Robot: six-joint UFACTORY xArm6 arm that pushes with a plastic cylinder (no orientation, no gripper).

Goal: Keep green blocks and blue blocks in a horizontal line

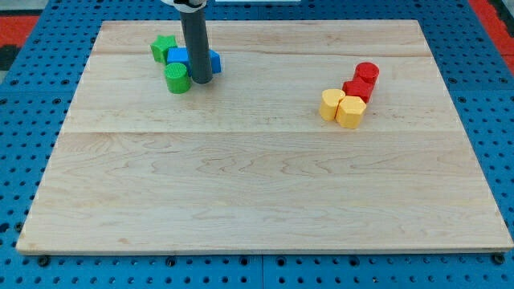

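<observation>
A green star-shaped block [163, 48] sits near the board's top left. A blue block [177, 56] lies just right of it, touching. A green cylinder [177, 78] stands just below the blue block. A second blue block [214, 61] shows partly behind my rod, on its right. My tip [200, 81] rests on the board just right of the green cylinder, between it and the second blue block. The rod hides part of both blue blocks.
On the view's right, a red cylinder [366, 73] and a red block [356, 89] stand above a yellow block [331, 103] and a yellow hexagonal block [350, 111], all clustered. The wooden board [257, 201] lies on a blue pegboard.
</observation>
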